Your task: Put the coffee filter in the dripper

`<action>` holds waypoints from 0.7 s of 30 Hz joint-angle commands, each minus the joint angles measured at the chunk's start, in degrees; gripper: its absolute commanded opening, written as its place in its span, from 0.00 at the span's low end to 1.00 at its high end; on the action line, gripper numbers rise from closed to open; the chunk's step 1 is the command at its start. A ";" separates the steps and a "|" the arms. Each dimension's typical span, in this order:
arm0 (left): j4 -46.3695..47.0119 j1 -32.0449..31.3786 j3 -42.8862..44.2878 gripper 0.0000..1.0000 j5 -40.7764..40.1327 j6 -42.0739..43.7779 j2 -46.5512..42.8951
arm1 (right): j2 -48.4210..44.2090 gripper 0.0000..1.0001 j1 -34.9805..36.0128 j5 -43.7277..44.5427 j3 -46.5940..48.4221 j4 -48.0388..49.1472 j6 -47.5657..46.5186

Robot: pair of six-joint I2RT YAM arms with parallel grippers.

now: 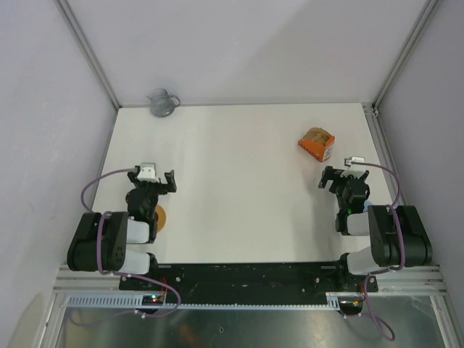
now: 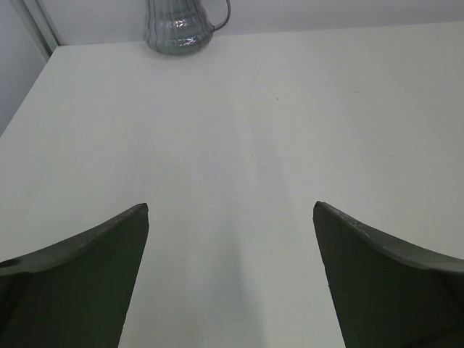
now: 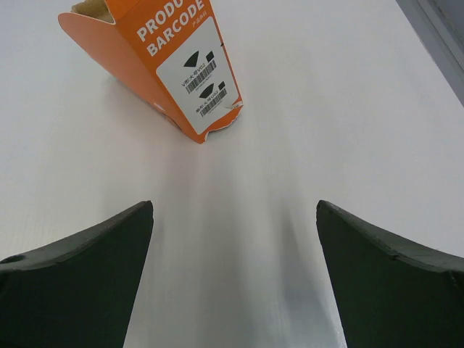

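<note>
On the counter [image 1: 239, 203], the mug [image 1: 164, 102] stands in the far left corner. The box [image 1: 317, 143] sits far off on the right side, just ahead of the right pincer [image 3: 233, 206].

both arms sit folded low — left gripper [image 2: 230, 210] and right gripper [image 3: 234, 206] gaping wide.
</note>
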 commanded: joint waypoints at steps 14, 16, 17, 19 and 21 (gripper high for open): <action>-10.91 0.64 6.88 1.00 6.27 2.58 -4.71 | -26.11 0.99 -1.60 -5.63 9.49 -28.12 6.23; -23.64 0.79 13.42 1.00 8.30 3.25 -5.00 | -28.05 0.99 -1.45 -6.85 12.84 -34.91 6.36; -28.44 0.83 17.55 0.99 9.66 4.05 -4.48 | -28.70 0.99 -1.35 -6.93 14.47 -37.67 6.44; -34.57 0.80 23.80 0.99 11.05 5.31 -3.54 | -30.02 0.99 -1.10 -7.46 17.78 -43.17 6.57; -38.61 0.79 30.06 0.99 12.85 6.92 -2.32 | -30.96 0.99 -0.66 -8.98 20.45 -47.09 6.64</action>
